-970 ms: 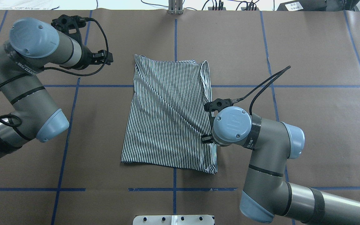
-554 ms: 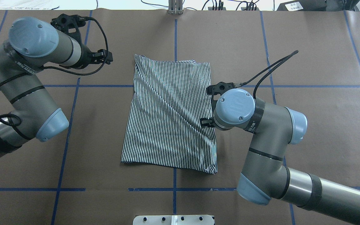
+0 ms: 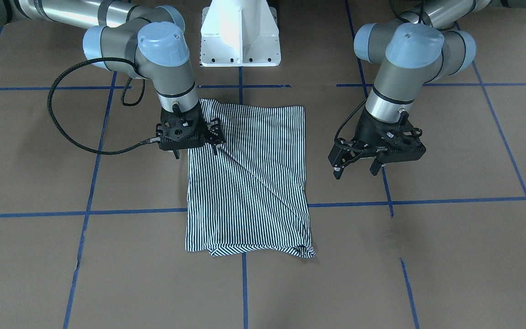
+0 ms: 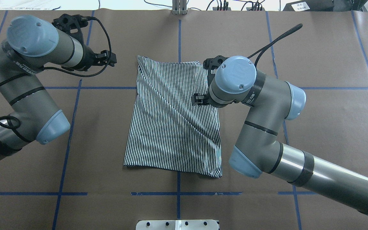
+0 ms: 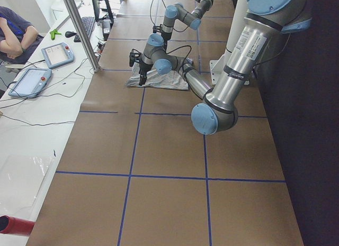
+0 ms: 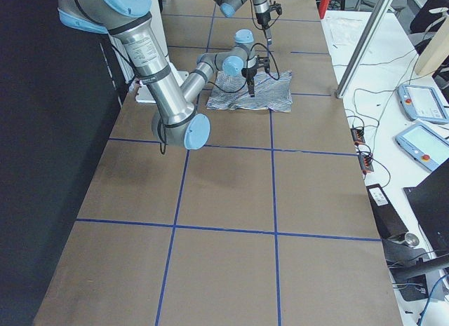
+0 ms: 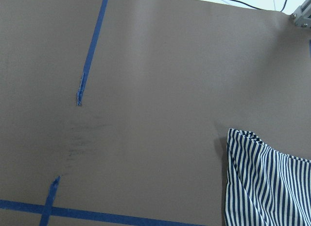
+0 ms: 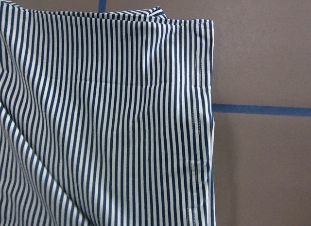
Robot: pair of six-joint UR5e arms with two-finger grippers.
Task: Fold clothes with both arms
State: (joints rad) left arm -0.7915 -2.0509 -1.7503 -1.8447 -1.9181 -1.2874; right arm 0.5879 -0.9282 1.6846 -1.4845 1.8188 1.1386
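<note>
The striped polo shirt (image 4: 171, 121) lies flat and folded lengthwise in the middle of the table, with a diagonal crease across it. It also shows in the front view as the shirt (image 3: 249, 183). My right gripper (image 3: 197, 151) hangs over the shirt's right edge near its far half, jaws apart and nothing between them. The right wrist view shows only striped cloth (image 8: 107, 114) and brown table. My left gripper (image 3: 355, 172) hovers open over bare table to the left of the shirt, apart from it. The left wrist view catches one shirt corner (image 7: 267, 187).
Brown paper with blue tape lines (image 4: 65, 150) covers the table. The white pedestal base (image 3: 240, 36) stands at the robot's edge. A metal post (image 4: 179, 8) and cables sit at the far edge. A seated person (image 5: 16, 34) and control tablets (image 5: 55, 54) are at the side bench.
My right arm has travelled along the shirt's right edge toward the far end of the table. The raised edge at the shirt's far right corner now lies flat. The left arm has hardly moved.
</note>
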